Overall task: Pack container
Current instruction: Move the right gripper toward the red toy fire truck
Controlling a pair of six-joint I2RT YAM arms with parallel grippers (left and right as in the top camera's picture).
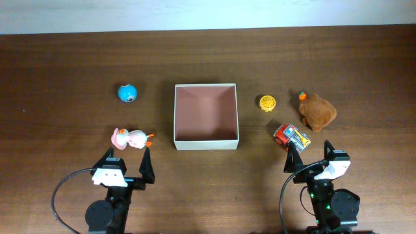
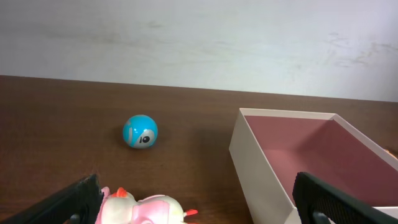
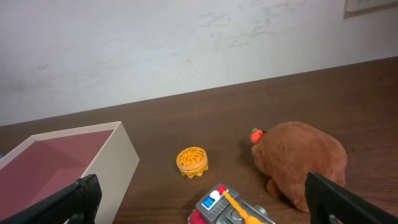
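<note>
The container (image 1: pixel 206 142), a square shallow box with white walls and a pink-brown inside, sits mid-table and holds nothing; it also shows in the left wrist view (image 2: pixel 255 162) and the right wrist view (image 3: pixel 112 165). Left of it lie a blue ball (image 1: pixel 127 93) (image 2: pixel 140 132) and a pink-and-white duck toy (image 1: pixel 132 138) (image 2: pixel 146 208). To its right are an orange wheel-shaped toy (image 1: pixel 267 103) (image 3: pixel 191 160), a red fire truck (image 1: pixel 292 136) (image 3: pixel 230 208) and a brown plush animal (image 1: pixel 317 111) (image 3: pixel 301 158). My left gripper (image 1: pixel 129 164) stands open just in front of the duck. My right gripper (image 1: pixel 312 157) is open just in front of the truck.
The dark wooden table (image 1: pixel 65 71) runs back to a pale wall (image 1: pixel 208 13). Black cables (image 1: pixel 62 195) loop beside both arm bases at the front edge.
</note>
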